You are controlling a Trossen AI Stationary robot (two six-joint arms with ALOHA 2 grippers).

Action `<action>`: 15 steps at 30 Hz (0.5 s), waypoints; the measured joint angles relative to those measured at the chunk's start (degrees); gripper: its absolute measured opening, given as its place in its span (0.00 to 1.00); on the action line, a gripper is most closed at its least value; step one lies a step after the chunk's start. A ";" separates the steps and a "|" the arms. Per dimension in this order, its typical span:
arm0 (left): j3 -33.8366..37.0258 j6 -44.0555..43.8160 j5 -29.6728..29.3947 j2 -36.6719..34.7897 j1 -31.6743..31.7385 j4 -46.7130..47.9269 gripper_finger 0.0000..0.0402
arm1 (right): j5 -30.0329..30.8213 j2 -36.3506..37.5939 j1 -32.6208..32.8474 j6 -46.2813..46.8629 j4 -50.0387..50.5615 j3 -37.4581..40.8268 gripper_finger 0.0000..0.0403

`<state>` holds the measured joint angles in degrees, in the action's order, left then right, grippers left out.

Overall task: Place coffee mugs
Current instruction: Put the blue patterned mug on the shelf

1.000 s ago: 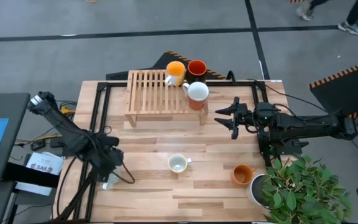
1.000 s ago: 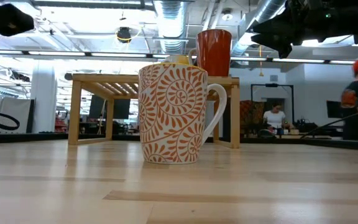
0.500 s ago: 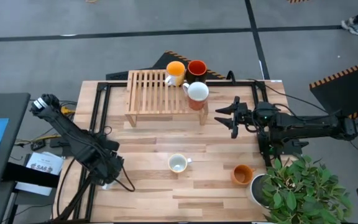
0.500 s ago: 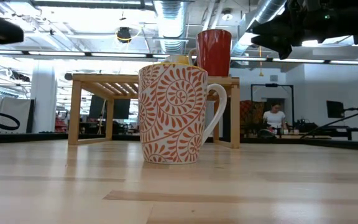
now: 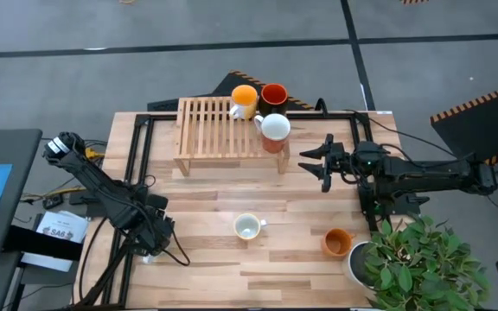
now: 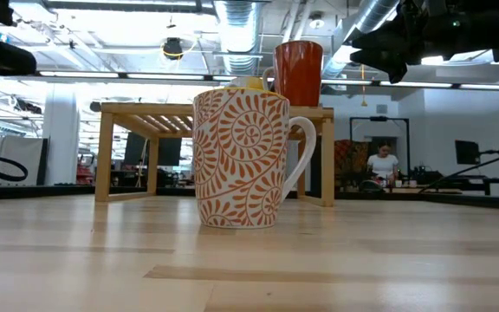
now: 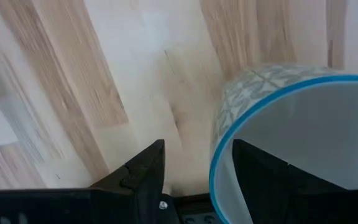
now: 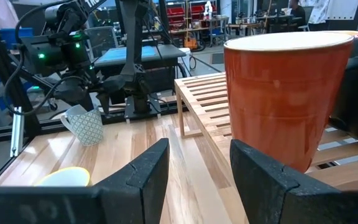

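Observation:
My left gripper (image 5: 150,246) is open at the table's near left corner, over a pale patterned mug with a blue rim (image 7: 278,106). One finger (image 7: 260,171) stands inside the mug and the other (image 7: 145,171) outside its wall. In the right wrist view this mug (image 8: 82,127) looks tilted. My right gripper (image 5: 318,168) is open and empty, just right of the wooden rack (image 5: 210,130). Three mugs stand on the rack's right end: orange (image 5: 244,98), red (image 5: 273,95) and white-lined (image 5: 275,128). A cream patterned mug (image 5: 247,227) and an orange mug (image 5: 337,241) stand on the table. My left gripper straddles the blue-rimmed mug's wall near the rim (image 7: 215,168) from above, one finger inside and one outside. A gap shows between the outer finger and the wall. Whether the inner finger touches the wall, I cannot tell.
A green potted plant (image 5: 418,259) fills the near right corner beside the orange mug. The rack's left half is bare slats. Bare tabletop lies between the rack and the cream mug (image 6: 245,156). Black frame rails (image 5: 141,147) run along the table's left edge.
My left gripper has moved a little toward the table's near edge, over the blue-rimmed mug. A person at the right of the low view has walked out of sight. My right arm has kept still.

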<state>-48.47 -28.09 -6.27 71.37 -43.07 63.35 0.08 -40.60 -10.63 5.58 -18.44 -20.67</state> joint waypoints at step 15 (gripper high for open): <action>-2.96 5.84 6.43 0.09 2.43 3.60 0.02 | 0.00 0.00 0.00 0.00 -0.60 0.00 0.49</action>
<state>-51.43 -22.25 0.16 71.46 -40.64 66.95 0.08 -40.60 -10.63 5.58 -19.04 -20.67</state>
